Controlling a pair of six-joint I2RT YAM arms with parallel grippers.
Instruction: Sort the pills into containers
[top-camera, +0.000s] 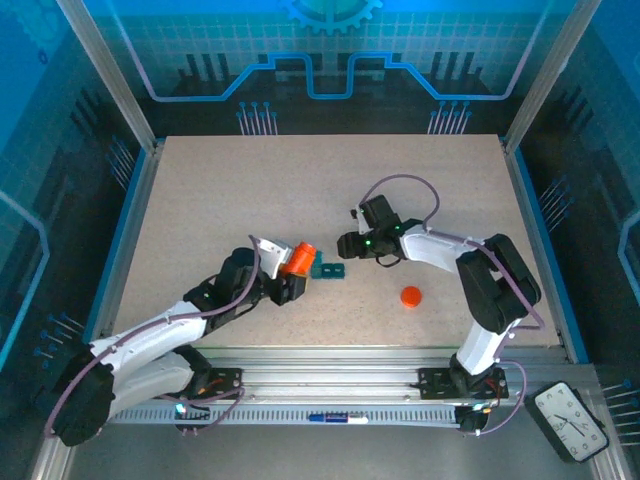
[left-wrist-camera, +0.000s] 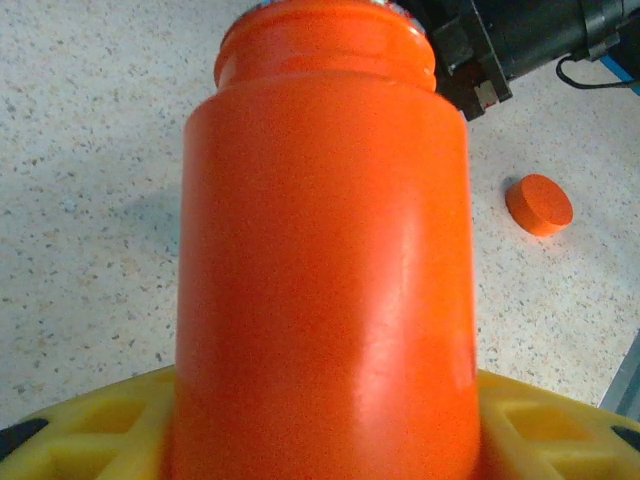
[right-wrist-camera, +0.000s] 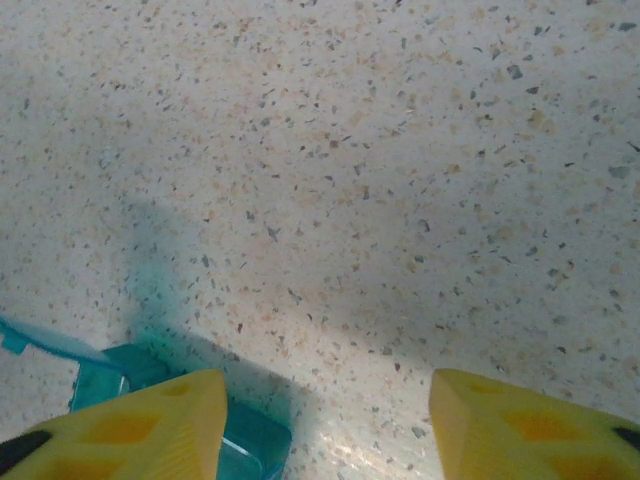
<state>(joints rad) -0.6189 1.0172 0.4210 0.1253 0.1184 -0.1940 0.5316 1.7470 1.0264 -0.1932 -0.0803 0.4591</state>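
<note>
From above, the left end effector (top-camera: 288, 278) grips the tilted orange bottle (top-camera: 298, 258) just beside the teal pill box (top-camera: 328, 270) on the table (top-camera: 250, 180). The right wrist camera adds the right end effector (right-wrist-camera: 325, 425) spread empty beside the box; the left wrist camera adds the orange cap (left-wrist-camera: 539, 204).

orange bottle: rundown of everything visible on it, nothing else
The orange bottle is a glossy, opaque, plastic-looking cylinder with a narrower collared neck and no cap on it. A matching round orange cap lies apart from it on the speckled table. The left gripper holds its lower body, with yellow fingers on either side. From above it sits tilted, neck pointing toward the teal pill box close by. Its contents cannot be seen.
</note>
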